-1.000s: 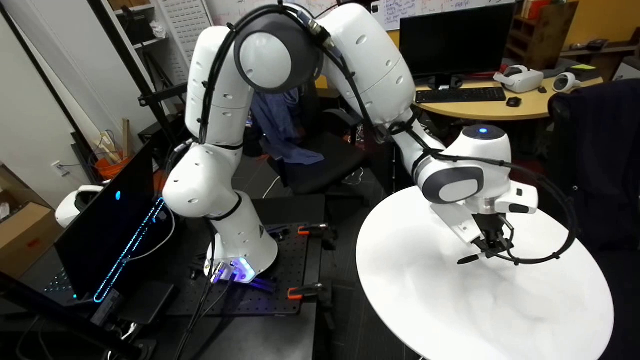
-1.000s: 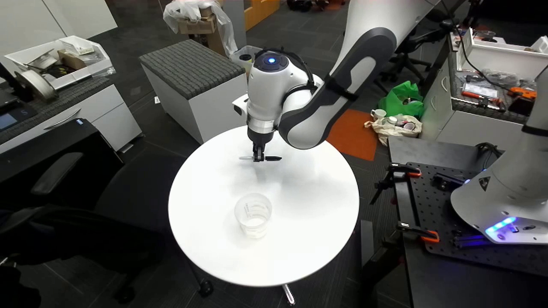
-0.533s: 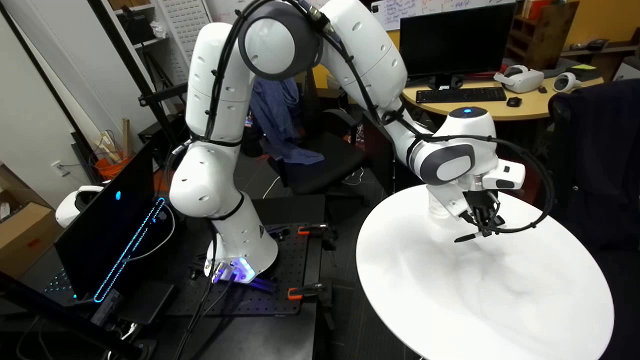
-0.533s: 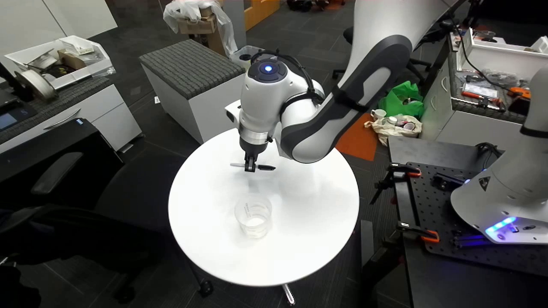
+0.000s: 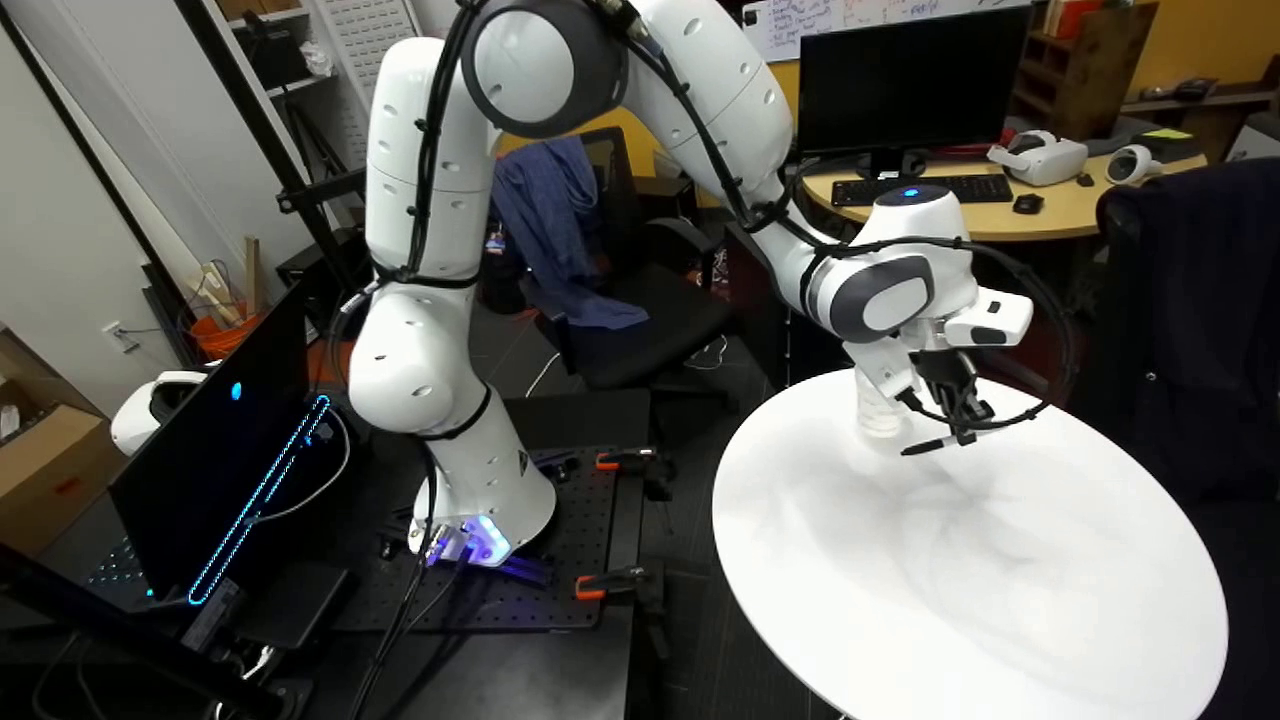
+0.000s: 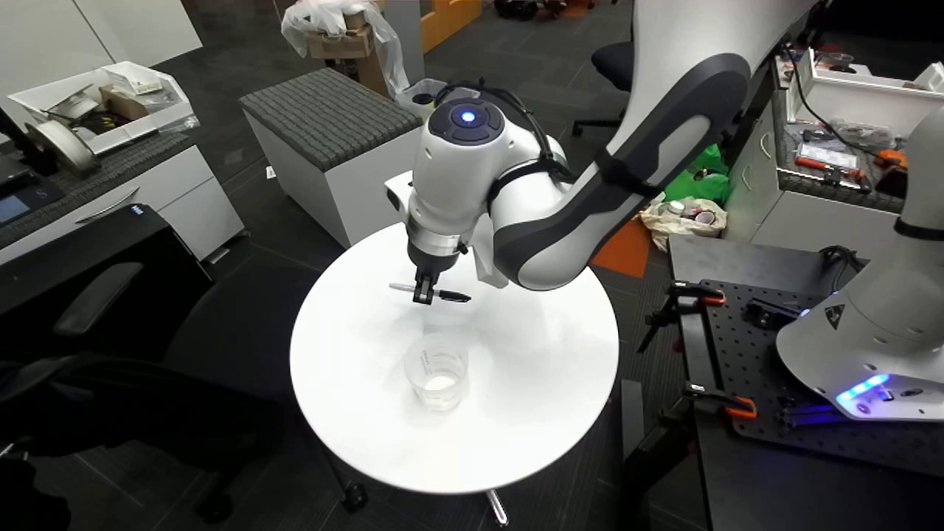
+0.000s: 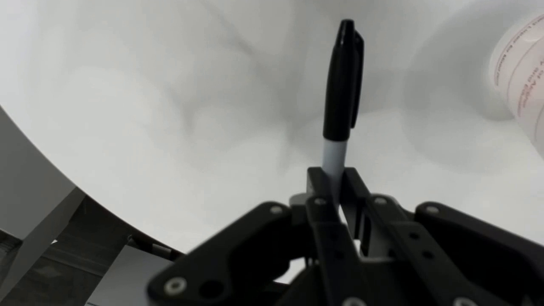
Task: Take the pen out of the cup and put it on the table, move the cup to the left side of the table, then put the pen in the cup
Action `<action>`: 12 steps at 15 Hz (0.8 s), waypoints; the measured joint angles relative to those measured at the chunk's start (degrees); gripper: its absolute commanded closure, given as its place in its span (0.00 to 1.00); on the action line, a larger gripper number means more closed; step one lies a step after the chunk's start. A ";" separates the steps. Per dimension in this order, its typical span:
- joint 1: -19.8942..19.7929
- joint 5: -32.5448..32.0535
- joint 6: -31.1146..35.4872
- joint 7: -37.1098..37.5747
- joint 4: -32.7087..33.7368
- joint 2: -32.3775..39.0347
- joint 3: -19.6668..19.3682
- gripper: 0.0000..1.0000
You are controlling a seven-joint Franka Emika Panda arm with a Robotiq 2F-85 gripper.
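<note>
My gripper (image 7: 333,176) is shut on the pen (image 7: 341,85), gripping its pale barrel, and the black capped end points away from the fingers. In both exterior views the pen (image 6: 453,296) (image 5: 925,447) is held roughly level above the white round table (image 6: 516,428) (image 5: 960,600). The clear cup (image 6: 436,372) stands upright on the table, apart from my gripper (image 6: 423,293). In an exterior view the cup (image 5: 880,408) is partly hidden behind the wrist. In the wrist view the cup (image 7: 525,80), with reddish print, is cut off at the right edge.
A dark chair (image 6: 221,339) stands close to the table's edge. A grey-topped cabinet (image 6: 332,118) stands behind the table. The robot's base is on a black bench (image 6: 737,332) beside the table. A tan desk (image 5: 960,215) with a monitor is farther back.
My gripper has moved across above the table toward the cup, carrying the pen, with the pen's angle slightly changed. The cup has not moved; more of it now shows in an exterior view.
</note>
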 measured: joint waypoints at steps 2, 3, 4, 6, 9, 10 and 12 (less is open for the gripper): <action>2.21 -2.28 0.00 3.30 -0.63 -1.01 -1.73 0.97; 3.46 -3.62 0.00 5.12 -0.87 -1.47 -2.70 0.97; 4.84 -5.26 0.00 7.21 -1.01 -1.90 -3.79 0.97; 7.60 -8.73 0.00 11.59 -1.32 -2.74 -5.99 0.97; 12.00 -14.44 0.00 19.01 -1.56 -3.74 -9.46 0.97; 13.71 -16.17 0.00 21.38 -1.59 -3.99 -10.89 0.97; 16.95 -19.47 -0.02 25.89 -1.60 -4.26 -13.54 0.97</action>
